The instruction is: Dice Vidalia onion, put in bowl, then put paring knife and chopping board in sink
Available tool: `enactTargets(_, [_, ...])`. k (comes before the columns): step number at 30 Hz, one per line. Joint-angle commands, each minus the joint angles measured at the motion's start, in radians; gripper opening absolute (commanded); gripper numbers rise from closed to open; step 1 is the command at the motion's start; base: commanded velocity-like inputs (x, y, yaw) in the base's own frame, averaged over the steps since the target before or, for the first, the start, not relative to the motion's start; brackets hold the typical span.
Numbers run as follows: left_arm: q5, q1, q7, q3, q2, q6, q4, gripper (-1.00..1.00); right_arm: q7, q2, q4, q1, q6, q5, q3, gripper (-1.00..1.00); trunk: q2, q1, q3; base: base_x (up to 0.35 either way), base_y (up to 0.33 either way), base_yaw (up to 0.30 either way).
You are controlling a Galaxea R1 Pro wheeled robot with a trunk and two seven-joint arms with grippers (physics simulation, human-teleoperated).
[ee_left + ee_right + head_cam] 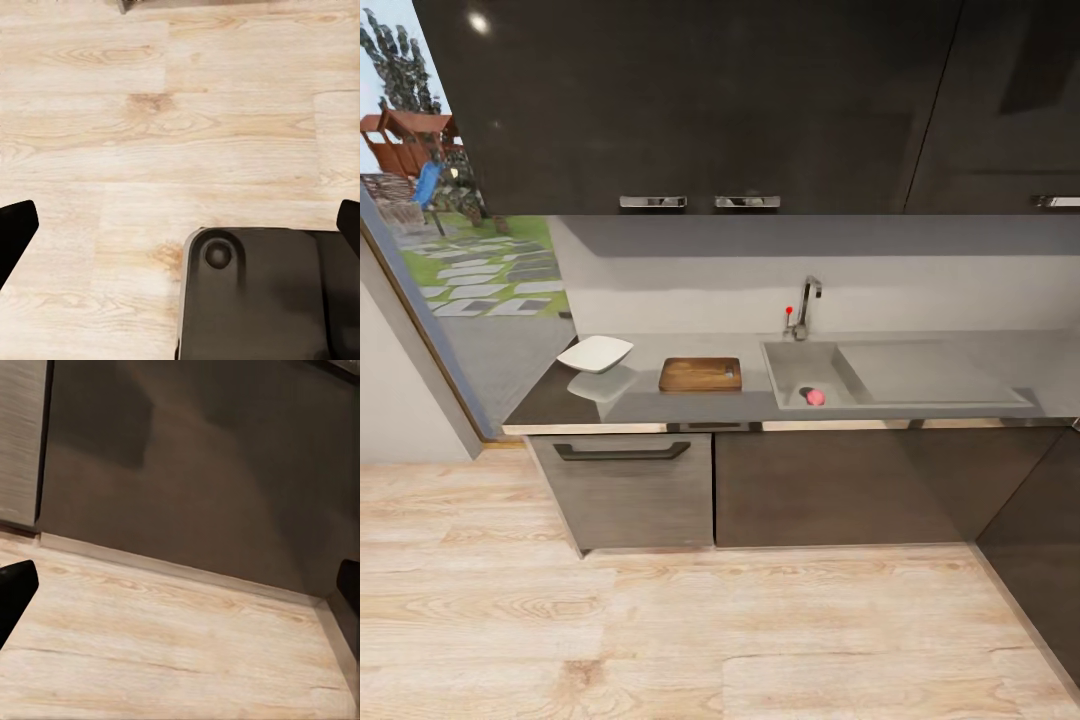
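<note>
Head view high, facing countertop (660, 405), wrists near floor (150, 112) (shared)

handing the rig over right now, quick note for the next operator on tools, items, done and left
Left tool: open, empty, over the wood floor.
Right tool: open, empty, facing the lower cabinets.
Onion lies in the sink by the drain. Chopping board lies on the countertop left of the sink, bowl further left. Knife too small to make out.
Done: nothing.
Left: drive up, fetch onion, dice, fill bowl, sink knife and board.
</note>
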Motion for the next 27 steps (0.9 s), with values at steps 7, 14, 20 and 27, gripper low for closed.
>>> enactTargets(7, [-0.005, 0.0, 0.008, -0.003, 0.002, 0.001, -0.062, 1.0, 0.006, -0.028, 0.0, 0.0, -0.002, 0.002, 0.004, 1.0, -0.002, 0.001, -0.002, 0.0, 0.0, 0.0])
enactTargets(14, [-0.003, 0.0, 0.008, -0.004, 0.012, 0.003, -0.13, 1.0, 0.039, -0.063, -0.002, 0.0, -0.002, -0.001, -0.003, 1.0, -0.002, 0.001, -0.002, 0.0, 0.0, 0.0])
enactTargets(20, [-0.002, 0.0, 0.009, -0.001, 0.012, 0.033, -0.205, 1.0, 0.047, -0.074, -0.003, -0.001, -0.002, -0.002, -0.03, 1.0, -0.002, 0.001, -0.002, 0.0, 0.0, 0.0])
enactTargets(27, [-0.002, 0.0, 0.008, 0.004, 0.01, 0.341, -0.377, 1.0, 0.124, -0.075, -0.003, 0.0, -0.002, -0.003, -0.098, 1.0, -0.002, 0.001, -0.002, 0.0, 0.0, 0.0])
